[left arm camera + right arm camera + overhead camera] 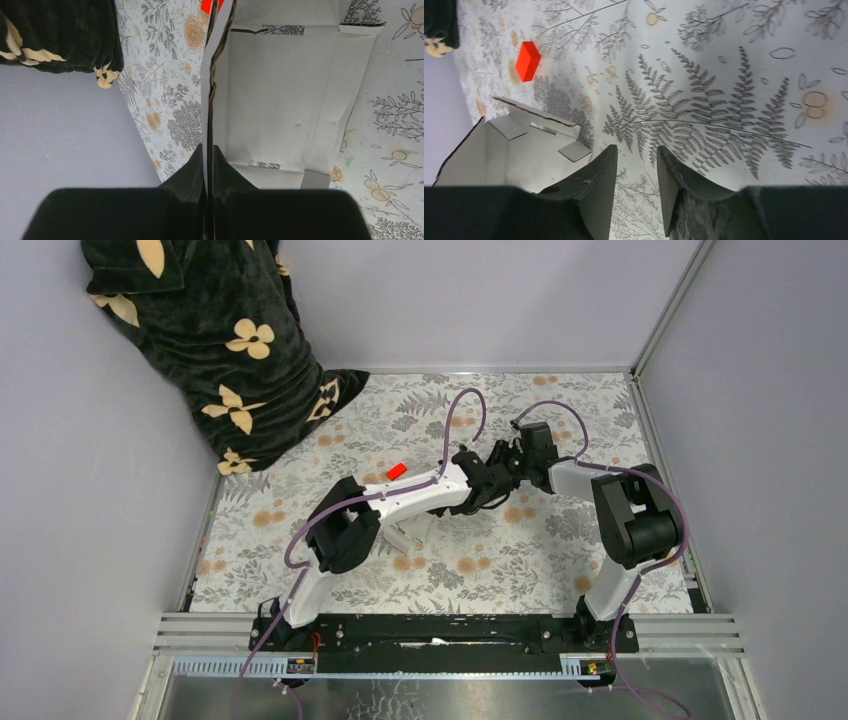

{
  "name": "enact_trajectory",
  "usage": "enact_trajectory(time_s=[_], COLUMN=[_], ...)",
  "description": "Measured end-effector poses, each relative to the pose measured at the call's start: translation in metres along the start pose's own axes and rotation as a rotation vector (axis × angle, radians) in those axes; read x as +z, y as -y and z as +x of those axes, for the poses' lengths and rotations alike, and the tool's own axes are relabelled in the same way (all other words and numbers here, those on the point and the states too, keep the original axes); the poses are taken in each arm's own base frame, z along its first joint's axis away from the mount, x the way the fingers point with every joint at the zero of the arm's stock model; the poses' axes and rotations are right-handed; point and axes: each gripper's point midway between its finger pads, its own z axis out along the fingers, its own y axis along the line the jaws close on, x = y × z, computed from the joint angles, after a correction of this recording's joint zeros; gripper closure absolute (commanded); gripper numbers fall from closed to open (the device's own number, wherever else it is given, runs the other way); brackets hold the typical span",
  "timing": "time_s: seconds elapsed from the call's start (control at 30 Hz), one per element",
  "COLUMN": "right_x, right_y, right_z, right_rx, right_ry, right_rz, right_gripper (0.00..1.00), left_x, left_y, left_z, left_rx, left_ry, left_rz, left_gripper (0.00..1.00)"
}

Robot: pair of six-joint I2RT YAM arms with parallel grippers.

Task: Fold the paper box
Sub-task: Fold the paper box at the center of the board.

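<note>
Floral tablecloth is lying underneath. Left gripper is pinching an upright wall of the paper box, fingers clamped; right gripper is hovering just beside it, fingers apart, empty.

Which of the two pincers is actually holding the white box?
The left pincer: its jaws are shut on an upright wall of the box. The right pincer sits beside the box, jaws apart, gripping nothing.

A red block lies on the floral tablecloth, whose far-left corner holds a dark flower-patterned cloth.
</note>
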Motion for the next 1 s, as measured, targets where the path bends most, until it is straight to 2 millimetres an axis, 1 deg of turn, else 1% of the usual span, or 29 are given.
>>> enact_trajectory(time_s=[0.1, 0.2, 0.23, 0.37, 0.43, 0.5, 0.63, 0.7, 0.8, 1.0], right_x=[0.000, 0.000, 0.000, -0.006, -0.007, -0.008, -0.006, -0.006, -0.004, 0.003], right_y=[-0.005, -0.009, -0.011, -0.013, -0.017, -0.029, -0.063, -0.074, -0.086, -0.103], right_z=[0.001, 0.014, 0.021, 0.059, 0.071, 0.082, 0.098, 0.105, 0.108, 0.103], right_rx=[-0.001, 0.021, 0.037, 0.145, 0.189, 0.205, 0.173, 0.166, 0.167, 0.162], right_ry=[-0.002, -0.025, -0.035, -0.097, -0.119, -0.141, -0.174, -0.189, -0.192, -0.159], right_rz=[-0.042, -0.103, -0.132, -0.233, -0.268, -0.304, -0.376, -0.395, -0.404, -0.402], right_gripper=[0.66, 0.69, 0.71, 0.75, 0.77, 0.79, 0.84, 0.86, 0.88, 0.91], left_x=[0.000, 0.001, 0.001, 0.003, 0.005, 0.007, 0.011, 0.013, 0.014, 0.011], left_y=[-0.001, -0.004, -0.006, -0.009, -0.009, -0.007, -0.003, -0.001, 0.002, 0.000], left_z=[0.000, -0.002, -0.002, -0.004, -0.003, -0.001, 0.001, 0.001, 0.001, 0.001], left_rx=[-0.002, -0.007, -0.010, -0.017, -0.017, -0.016, -0.026, -0.033, -0.048, -0.078], left_ry=[0.004, 0.014, 0.018, 0.032, 0.032, 0.031, 0.035, 0.038, 0.045, 0.064], left_rz=[-0.011, -0.031, -0.039, -0.069, -0.075, -0.077, -0.073, -0.070, -0.063, -0.044], left_gripper=[0.93, 0.93, 0.93, 0.93, 0.92, 0.92, 0.92, 0.92, 0.92, 0.92])
